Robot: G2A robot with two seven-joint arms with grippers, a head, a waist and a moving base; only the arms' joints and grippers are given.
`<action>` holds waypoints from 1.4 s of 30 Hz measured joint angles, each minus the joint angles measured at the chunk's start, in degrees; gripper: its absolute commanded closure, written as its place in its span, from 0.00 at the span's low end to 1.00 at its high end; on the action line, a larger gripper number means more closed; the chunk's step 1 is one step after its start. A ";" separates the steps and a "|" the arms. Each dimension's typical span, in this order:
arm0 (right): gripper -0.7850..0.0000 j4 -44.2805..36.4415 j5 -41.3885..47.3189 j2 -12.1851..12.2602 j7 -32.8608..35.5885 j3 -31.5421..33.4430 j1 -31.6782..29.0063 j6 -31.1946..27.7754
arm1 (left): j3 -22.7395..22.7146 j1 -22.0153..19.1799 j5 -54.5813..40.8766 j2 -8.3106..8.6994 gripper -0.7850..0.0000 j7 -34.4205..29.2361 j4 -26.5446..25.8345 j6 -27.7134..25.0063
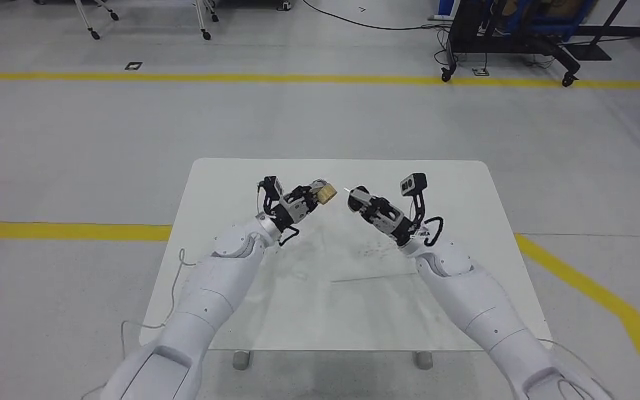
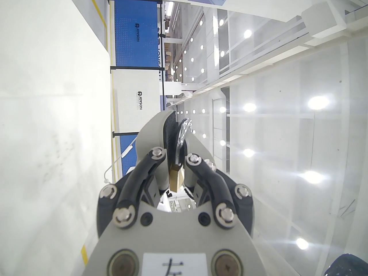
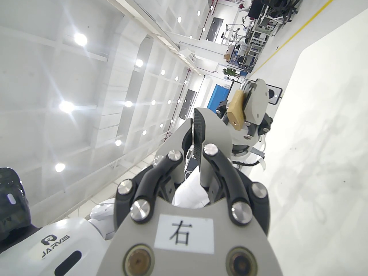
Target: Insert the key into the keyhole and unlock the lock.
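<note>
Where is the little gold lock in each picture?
Top view: lock over the white table, in the left gripper, facing the key.
Left wrist view: lock pinched between that gripper's fingers.
Right wrist view: lock farther off, in the left gripper.
Shared landmark: the white table.

Lock (image 1: 322, 190) body was brass-yellow; shackle (image 2: 184, 129) silvery. Key (image 1: 346, 190) showed as pale silver sliver. Left end effector (image 2: 179, 133): fingers light grey, pads black with cross-hatch texture, linkages black, screws silver, label white with black character. Right end effector (image 3: 198, 122) carried same grey, black and silver scheme. Counter (image 1: 450, 200) was white, marked with faint grey scuffs. Floor (image 1: 120, 140) was pale grey, crossed by yellow stripes (image 1: 300, 77).
</note>
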 measured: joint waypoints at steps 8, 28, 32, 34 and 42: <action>1.00 -6.41 -15.13 -0.64 -11.01 -3.28 -0.38 12.87 | -1.76 4.31 -6.53 -0.23 1.00 1.12 -4.04 2.69; 1.00 -25.67 -30.98 0.38 -26.62 2.35 -8.65 31.48 | -2.83 3.74 -6.22 -0.75 1.00 3.69 -3.87 4.15; 1.00 -25.13 -31.71 -0.03 -26.86 1.68 -8.14 32.26 | -2.44 3.52 -6.79 -1.14 1.00 3.35 -3.51 4.19; 1.00 -25.00 -30.99 -0.26 -26.90 1.58 -8.05 31.90 | -2.55 3.50 -7.81 -1.32 1.00 2.57 -3.50 3.82; 1.00 -24.99 -30.49 -0.30 -26.73 1.60 -8.07 31.62 | -2.67 3.58 -8.44 -1.38 1.00 1.78 -3.60 3.53</action>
